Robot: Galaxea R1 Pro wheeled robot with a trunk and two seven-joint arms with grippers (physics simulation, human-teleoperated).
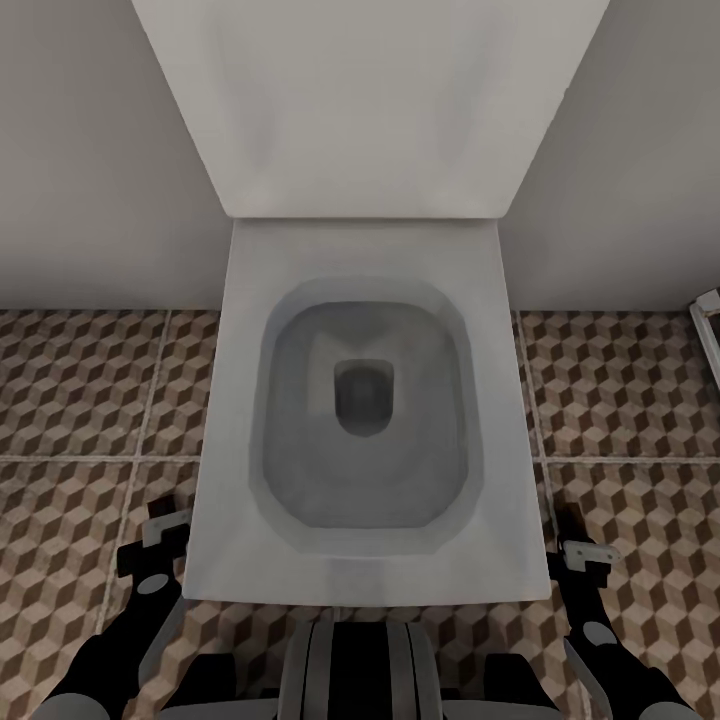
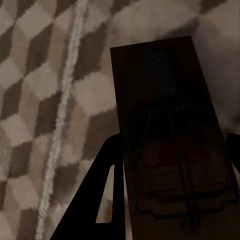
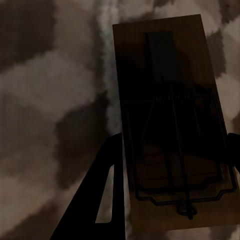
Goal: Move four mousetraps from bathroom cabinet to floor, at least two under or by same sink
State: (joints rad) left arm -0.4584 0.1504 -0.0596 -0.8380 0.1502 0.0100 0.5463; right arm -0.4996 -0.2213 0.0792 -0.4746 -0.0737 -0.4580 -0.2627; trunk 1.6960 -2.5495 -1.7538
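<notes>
Left wrist view: mousetrap (image 2: 172, 135) clamped between the left gripper (image 2: 172, 175) fingers, long axis running out along them, over the bathroom floor (image 2: 40, 100). Right wrist view — same hold: right gripper (image 3: 172, 170) closed on its mousetrap (image 3: 167, 115). Head view: toilet (image 1: 360, 420) ahead; sink unseen, so release waits.

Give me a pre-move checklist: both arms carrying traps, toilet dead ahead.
1. Left gripper has a mousetrap: ok, a trap sits between its fingers.
2. Right gripper has the second mousetrap: ok, same hold.
3. Traps over the floor: ok, cube-pattern tiles lie behind both.
4. Path ahead: not ok, the toilet stands directly in front.
5. Sink in sight: not ok, toilet and wall ahead instead.
6. Other two traps placed: cannot tell.
</notes>
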